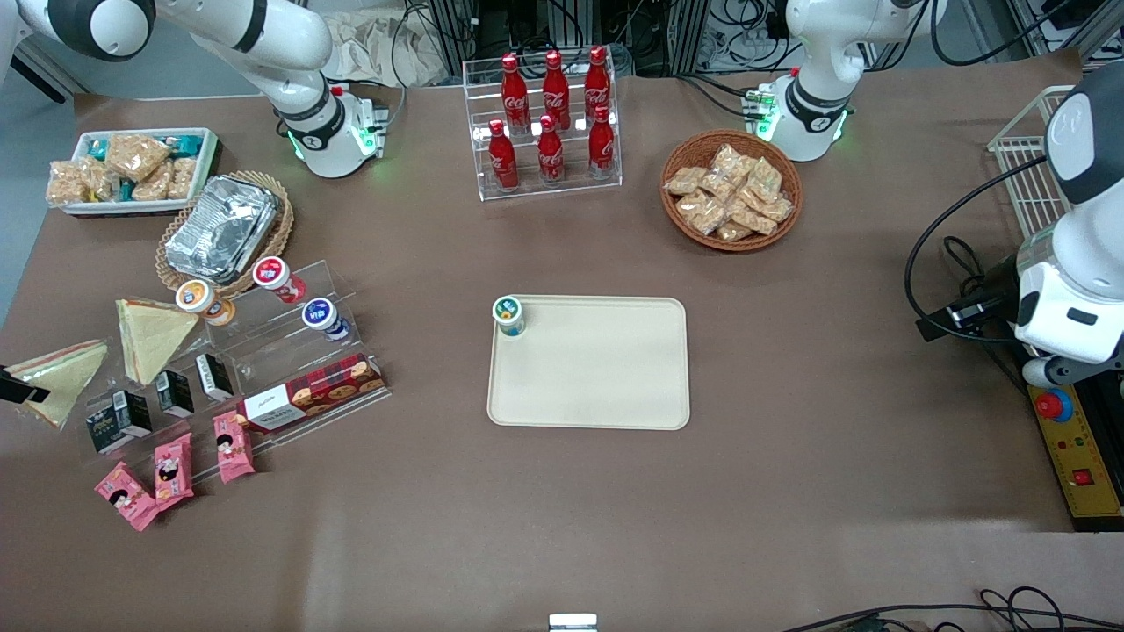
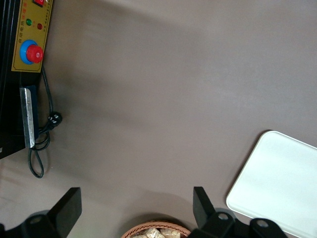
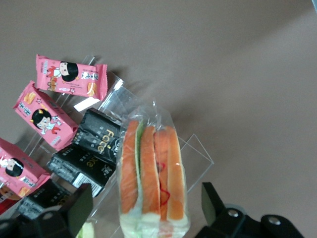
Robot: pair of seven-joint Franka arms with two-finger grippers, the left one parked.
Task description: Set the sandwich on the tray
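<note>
Right gripper (image 3: pixel 143 208) poised at the sandwich (image 3: pixel 152 178). We see its two fingers (image 3: pixel 74 208) spread wide, one on either flank of the wrapped wedge and neither clearly touching it; nothing is held. The sandwich stands on edge with its orange and green filling stripes facing the wrist camera, just beside the black cartons (image 3: pixel 94 153) and near the pink snack packets (image 3: pixel 72 76). In the front view only a dark tip of the gripper (image 1: pixel 19 388) shows against the sandwich (image 1: pixel 60 376), which lies well apart from the tray (image 1: pixel 597 386), toward the working arm's end of the table. We judge the step to be the grasp: we would close across the broad bread faces, gently, so the soft wrap is not crushed.
</note>
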